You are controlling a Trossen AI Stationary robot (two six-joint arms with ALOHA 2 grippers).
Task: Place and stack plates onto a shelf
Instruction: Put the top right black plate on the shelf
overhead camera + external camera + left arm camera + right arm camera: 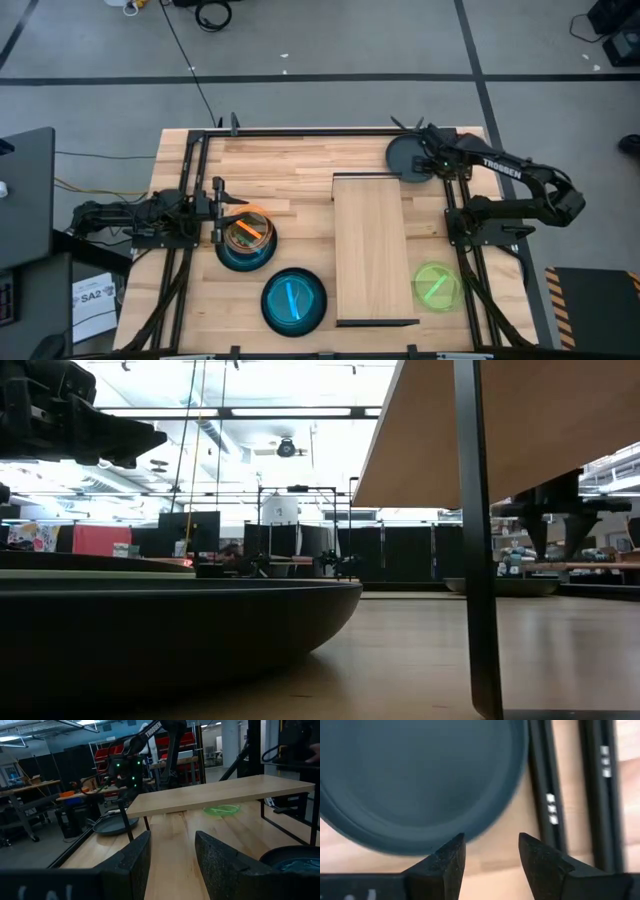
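The pale wood shelf (375, 250) stands on thin dark legs in the middle of the table. A matte black plate (408, 158) lies flat beyond the shelf's far right corner. My right gripper (432, 160) hovers open at that plate's right rim (470, 827), fingers pointing down. An orange plate (248, 230) sits on a teal one (245, 254) left of the shelf. My left gripper (218, 212) is open and level at this stack's left edge. A teal-blue plate (294, 300) and a lime-green plate (437, 287) lie near the near edge.
Black frame rails (462, 230) run along both sides of the table, and one runs close by the black plate (545, 785). In the low view a dark plate (170, 630) fills the foreground beside a shelf leg (475, 540). Bare wood lies between the shelf and the stack.
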